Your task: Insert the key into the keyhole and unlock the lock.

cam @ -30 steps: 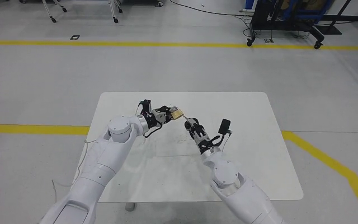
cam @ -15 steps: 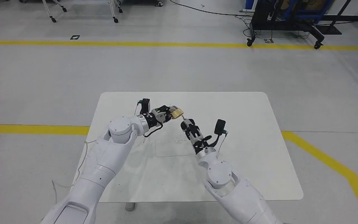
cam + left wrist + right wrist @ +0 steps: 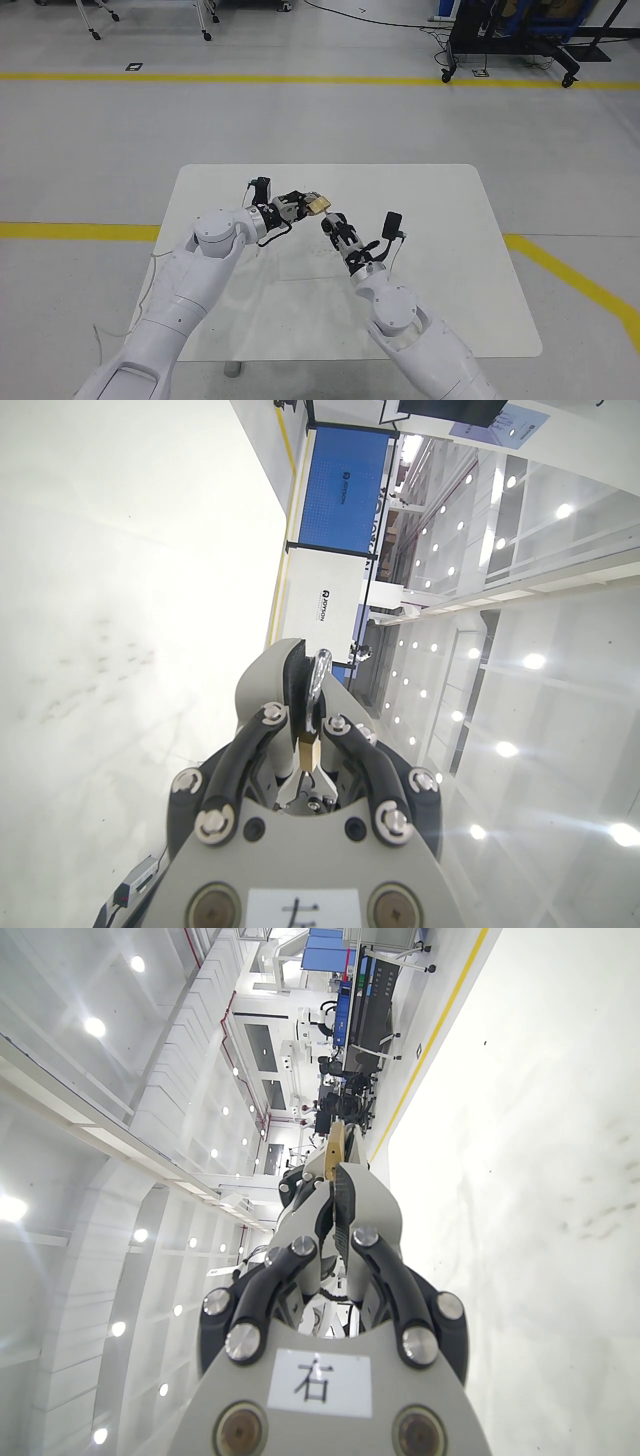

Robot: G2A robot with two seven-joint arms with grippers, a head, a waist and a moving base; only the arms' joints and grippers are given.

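A small brass padlock (image 3: pixel 317 204) with a silver shackle (image 3: pixel 320 677) hangs above the middle of the white table (image 3: pixel 440 200), and my left gripper (image 3: pixel 303 204) is shut on it. In the left wrist view a bit of the brass body (image 3: pixel 310 752) shows between the fingers. My right gripper (image 3: pixel 329 221) sits just to the right of the lock, shut on a thin metal key (image 3: pixel 330 1213). In the right wrist view the padlock (image 3: pixel 334 1153) stands right at the tips of my right gripper (image 3: pixel 336 1174). The keyhole and the key's tip are hidden.
Both grippers meet above the table's back half; the table's far edge (image 3: pixel 330 166) is close behind them. A faint square mark (image 3: pixel 310 262) lies on the tabletop under the arms. Yellow floor lines (image 3: pixel 300 78) and wheeled racks stand far off.
My right gripper has moved left with the key, closing the gap to the padlock. The left gripper and the lock have stayed in place.
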